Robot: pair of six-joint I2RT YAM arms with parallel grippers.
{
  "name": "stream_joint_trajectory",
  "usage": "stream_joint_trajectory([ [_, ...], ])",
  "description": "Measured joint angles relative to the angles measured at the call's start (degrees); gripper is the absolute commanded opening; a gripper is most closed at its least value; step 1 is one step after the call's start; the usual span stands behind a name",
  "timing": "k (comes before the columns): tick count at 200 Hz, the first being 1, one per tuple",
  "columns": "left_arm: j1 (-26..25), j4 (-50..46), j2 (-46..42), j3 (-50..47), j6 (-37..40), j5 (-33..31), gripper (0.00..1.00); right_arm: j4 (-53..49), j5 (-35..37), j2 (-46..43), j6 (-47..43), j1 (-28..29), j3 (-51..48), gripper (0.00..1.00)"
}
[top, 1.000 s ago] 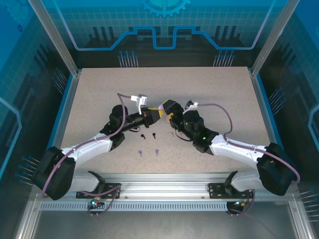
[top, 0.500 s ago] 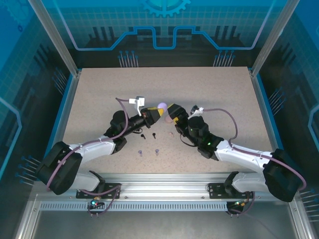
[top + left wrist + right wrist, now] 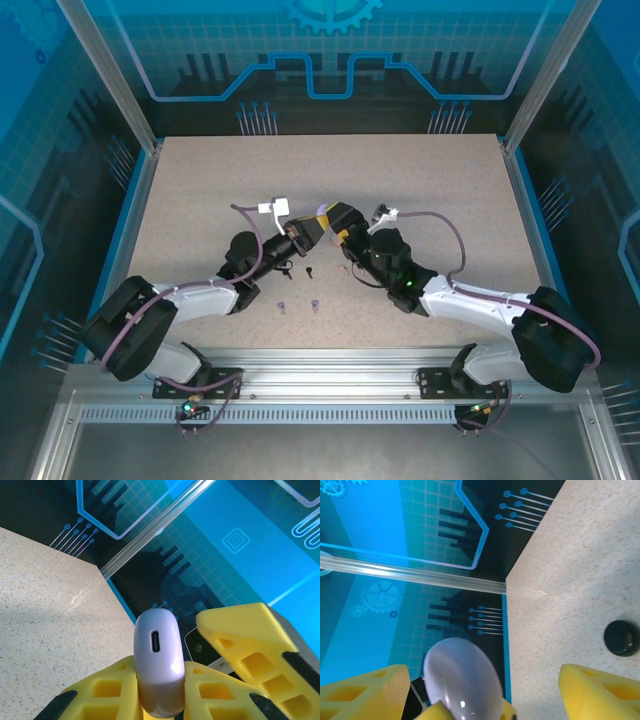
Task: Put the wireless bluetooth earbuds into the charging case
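Lilac case [image 3: 157, 670]: clenched in left tool [image 3: 157, 700], mid-frame, seemingly raised for lid access.
Right tool [image 3: 482, 675]: released, jaws flanking the case, likely to open it.
Earbuds [image 3: 314, 304]: loose on surface [image 3: 420, 170], lower centre, not yet inserted.

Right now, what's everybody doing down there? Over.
Left gripper shut on lilac case, off the table. Right gripper open around it. Black earbuds, purple earbuds lying on table. No obstruction seen.
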Motion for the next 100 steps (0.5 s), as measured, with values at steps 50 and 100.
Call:
stream_joint_trajectory([
  [50,0.00,-0.52,-0.35,0.00,-2.67,-0.37,0.00,5.64,-6.03,0.00,-3.87,-3.02,-0.04,0.71],
  [100,0.00,-1.22,-0.68,0.02,-8.33,-0.35,0.00,10.05,-17.73,0.98,-8.48,-8.70,0.28,0.66],
])
